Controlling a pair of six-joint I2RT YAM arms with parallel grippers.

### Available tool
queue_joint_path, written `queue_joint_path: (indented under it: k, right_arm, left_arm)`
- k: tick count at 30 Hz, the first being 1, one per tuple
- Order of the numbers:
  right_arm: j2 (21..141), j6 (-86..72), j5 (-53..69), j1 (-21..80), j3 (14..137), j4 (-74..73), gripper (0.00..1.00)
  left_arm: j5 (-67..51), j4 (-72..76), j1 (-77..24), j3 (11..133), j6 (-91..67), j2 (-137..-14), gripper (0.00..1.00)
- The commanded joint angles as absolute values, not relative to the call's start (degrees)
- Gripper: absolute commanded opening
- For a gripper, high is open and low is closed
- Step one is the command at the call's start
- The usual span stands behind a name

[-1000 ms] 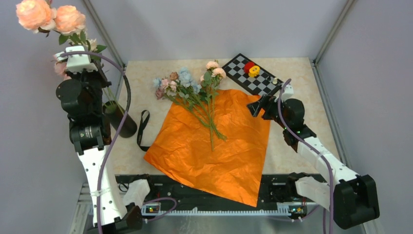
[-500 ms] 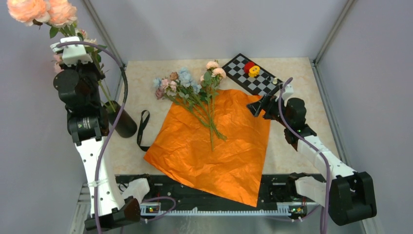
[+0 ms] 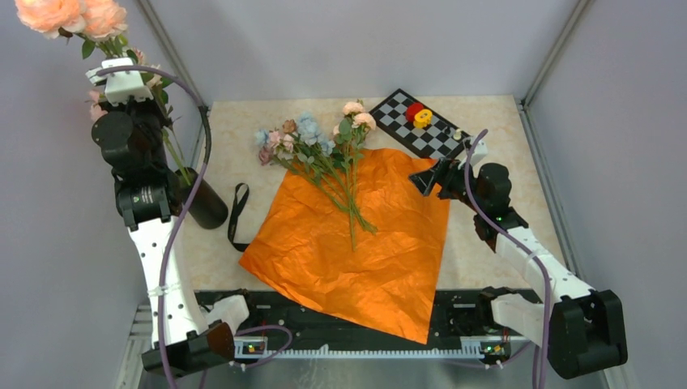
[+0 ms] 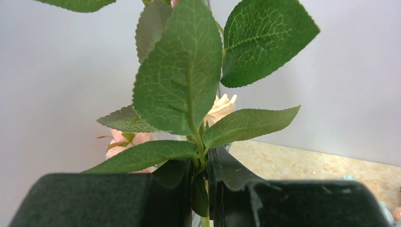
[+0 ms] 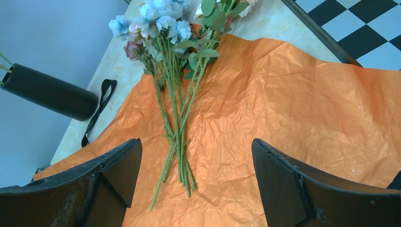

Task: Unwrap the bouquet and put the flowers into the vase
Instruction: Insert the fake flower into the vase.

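Note:
The bouquet lies unwrapped: the orange paper (image 3: pixel 381 259) is spread flat, with the small pastel flowers (image 3: pixel 312 138) on its far corner, stems (image 5: pixel 177 142) pointing toward me. The black vase (image 3: pixel 204 207) stands at the table's left edge. My left gripper (image 3: pixel 121 65) is raised high above it, shut on the leafy stem (image 4: pixel 201 156) of long-stemmed peach roses (image 3: pixel 69 16); their stems reach down to the vase mouth. My right gripper (image 3: pixel 423 177) hovers open over the paper's right corner, its fingers (image 5: pixel 108 165) well away from the stem ends and touching nothing.
A black ribbon (image 3: pixel 237 215) lies loose between vase and paper. A checkerboard (image 3: pixel 409 134) with red and yellow pieces sits at the back right. Grey walls enclose the table on three sides.
My left gripper moved up and left with the roses, then held about still. The right gripper edged slightly and stays open.

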State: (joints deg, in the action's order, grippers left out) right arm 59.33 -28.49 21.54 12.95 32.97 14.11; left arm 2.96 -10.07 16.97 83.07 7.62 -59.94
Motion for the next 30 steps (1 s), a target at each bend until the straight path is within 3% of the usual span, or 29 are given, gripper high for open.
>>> queue_joint_path:
  k: [1,19,30]
  right_arm:
    - [58.22,-27.3,22.75,12.32,33.75,16.51,0.87]
    - [59.48,-27.5,23.59,12.35,34.11,15.95,0.87]
    - [59.38,-27.7,24.36,12.33,33.66,15.63,0.86]
  left_arm:
    - [0.89,-6.06,17.83,85.24,6.76,-61.26,0.0]
    - [-2.37,-9.09,18.39,88.48,6.4,-61.68,0.0]
    - [-2.34,-6.36,19.06,78.68,3.56,-59.68,0.0]
